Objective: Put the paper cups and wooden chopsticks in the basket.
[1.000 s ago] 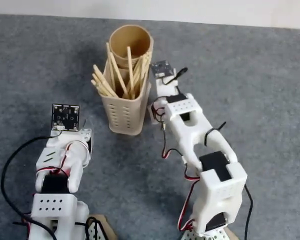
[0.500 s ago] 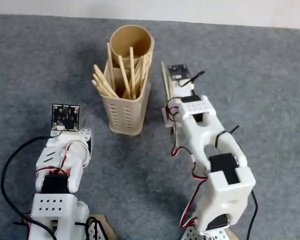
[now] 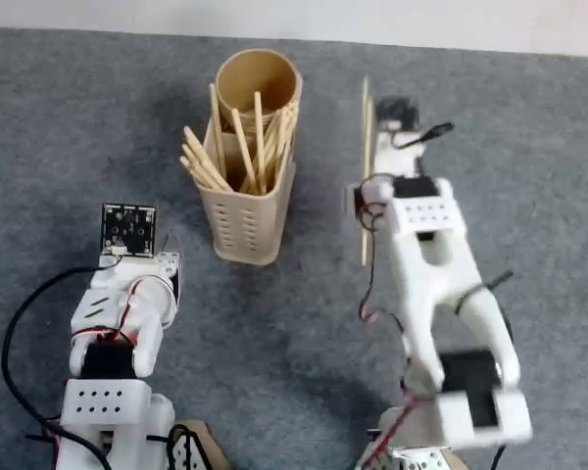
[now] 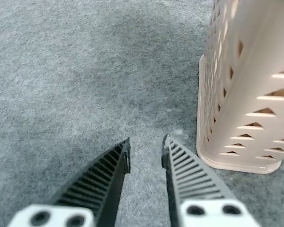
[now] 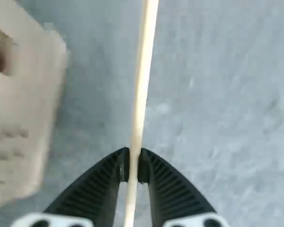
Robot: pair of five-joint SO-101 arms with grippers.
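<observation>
The grey worktop carries the basket, a tall perforated tub standing upright between the 2 arms.

The right arm lies on its own side of the basket, apart from it with a strip of bare worktop between. The left arm sits on the basket's other side, nearer its base corner.

1 paper cup is already stood in the far end of the basket. A bundle of wooden chopsticks leans in the nearer end, tips fanning out above the rim.

The right gripper is closed down on 1 loose chopstick, pinching it at mid-length so wood sticks out both ahead of and behind the tips. The stick's long axis runs in line with the gripper, alongside the basket wall, not pointing at it. How steeply it is tipped I cannot tell.

The left gripper has its jaws a narrow gap apart with nothing between them, hovering just beside the basket's bottom corner.

The coming move likely turns on this: the basket mouth lies sideways from the held chopstick, toward the left arm, so the right arm would need to carry the stick across and over the rim.
</observation>
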